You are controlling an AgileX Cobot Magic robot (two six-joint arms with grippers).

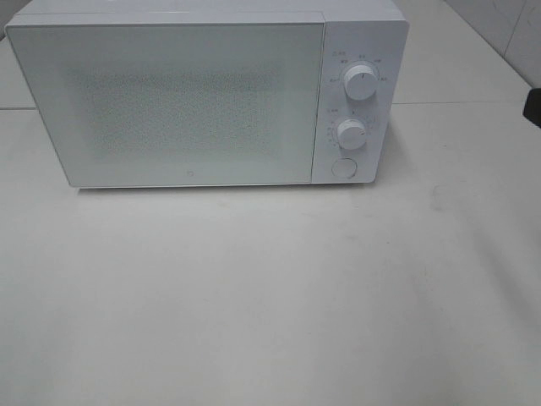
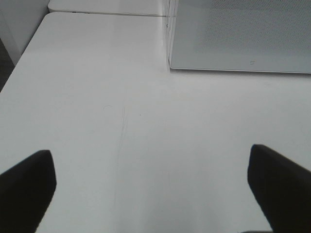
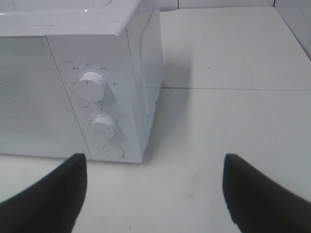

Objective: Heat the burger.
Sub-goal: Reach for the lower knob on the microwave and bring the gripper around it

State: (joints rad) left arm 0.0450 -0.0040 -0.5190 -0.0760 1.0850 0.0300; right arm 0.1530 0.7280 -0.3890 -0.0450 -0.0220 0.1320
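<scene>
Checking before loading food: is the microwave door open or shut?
Shut. The microwave door lies flush beside the control panel in the high view, with no gap and no interior showing.

A kitchen-style corner is pictured, though whether it belongs to a home or a laboratory cannot be told from what is shown. A white microwave oven [image 1: 169, 101] is seen at twelve o'clock on a plain white table [image 1: 270, 296], its door closed. An upper dial [image 1: 362, 82], a lower dial [image 1: 351, 133] and a round button [image 1: 343, 167] are ranged down the control panel at the oven's three o'clock side (the markings around them are too small to be read). The surface is made up of pale tabletops set edge to edge, with a seam [image 1: 456, 103] running off at three o'clock from the oven. A white tiled wall [image 1: 516, 25] is glimpsed at two o'clock.
</scene>
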